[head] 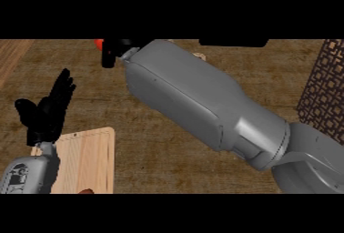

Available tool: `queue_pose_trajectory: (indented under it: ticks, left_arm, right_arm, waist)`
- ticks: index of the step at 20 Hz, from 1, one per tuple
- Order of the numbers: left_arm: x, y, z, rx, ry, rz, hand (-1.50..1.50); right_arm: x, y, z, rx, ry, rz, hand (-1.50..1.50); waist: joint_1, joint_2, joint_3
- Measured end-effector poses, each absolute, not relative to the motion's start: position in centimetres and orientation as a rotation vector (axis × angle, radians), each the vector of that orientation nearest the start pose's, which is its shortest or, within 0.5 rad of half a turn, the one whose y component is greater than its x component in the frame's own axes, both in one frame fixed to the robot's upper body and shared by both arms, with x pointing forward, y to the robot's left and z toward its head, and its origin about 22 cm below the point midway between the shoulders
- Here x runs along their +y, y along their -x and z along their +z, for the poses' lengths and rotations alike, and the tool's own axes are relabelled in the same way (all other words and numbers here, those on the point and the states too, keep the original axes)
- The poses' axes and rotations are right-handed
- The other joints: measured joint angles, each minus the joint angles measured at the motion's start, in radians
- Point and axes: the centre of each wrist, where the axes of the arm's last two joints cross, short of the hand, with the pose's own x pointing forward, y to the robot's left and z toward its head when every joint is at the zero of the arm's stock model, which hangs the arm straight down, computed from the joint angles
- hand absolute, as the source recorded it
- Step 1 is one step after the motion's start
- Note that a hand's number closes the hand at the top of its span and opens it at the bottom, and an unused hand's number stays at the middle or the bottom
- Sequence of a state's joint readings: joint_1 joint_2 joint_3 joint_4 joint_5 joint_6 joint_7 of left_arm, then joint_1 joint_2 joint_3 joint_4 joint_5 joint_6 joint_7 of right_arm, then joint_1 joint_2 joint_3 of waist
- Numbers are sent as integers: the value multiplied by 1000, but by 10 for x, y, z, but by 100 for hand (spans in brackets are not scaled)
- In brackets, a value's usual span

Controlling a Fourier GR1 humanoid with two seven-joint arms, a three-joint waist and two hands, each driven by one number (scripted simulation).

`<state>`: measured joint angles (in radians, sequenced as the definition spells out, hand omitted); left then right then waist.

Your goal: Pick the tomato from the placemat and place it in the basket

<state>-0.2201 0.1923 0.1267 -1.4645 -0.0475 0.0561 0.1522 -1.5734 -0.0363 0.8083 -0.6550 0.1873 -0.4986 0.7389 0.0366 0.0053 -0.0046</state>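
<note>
Only a sliver of the red tomato (pixel 98 43) shows at the top edge of the head view, left of centre. My right hand (pixel 113 51) is curled round it and hides most of it. The big grey right forearm (pixel 201 104) runs from the lower right up to that hand and covers the middle of the counter. A pale wooden cutting board (pixel 91 157) lies at the lower left, far from the tomato. The dark lattice wall of the basket (pixel 325 86) stands along the right edge. My left hand (pixel 46 113) rests open, fingers up, at the left above the cutting board.
A dark object (pixel 232 42) is cut off by the top edge right of centre. A small brown thing (pixel 86 191) peeks in at the cutting board's lower edge. The brown wooden counter (pixel 154 159) shows between the cutting board and the right arm.
</note>
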Motion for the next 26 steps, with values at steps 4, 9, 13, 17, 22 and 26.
queue_pose_trajectory:
  ticks: [4,9,13,17,22,26]
  left_arm:
    - [285,-294,47,-1528,-270,-61,0]
    - [283,-295,45,-1526,-265,-59,0]
    - [281,-299,51,-1533,-268,-55,0]
    - [282,-298,48,-1533,-263,-59,0]
    - [280,-304,51,-1534,-261,-63,0]
    - [278,-306,55,-1534,-256,-66,0]
  right_arm:
    - [67,-383,238,-1786,1038,969,150]
    - [70,-390,249,-1801,1146,1056,150]
    - [66,-399,255,-1789,1177,1073,150]
    - [63,-403,253,-1692,1185,1124,150]
    - [59,-409,256,-1542,1162,1228,150]
    - [50,-417,249,-1501,1148,1246,150]
  waist:
    - [-1,1,1]
    - [-2,2,2]
    - [-1,4,3]
    - [4,4,2]
    - [3,5,2]
    - [9,7,2]
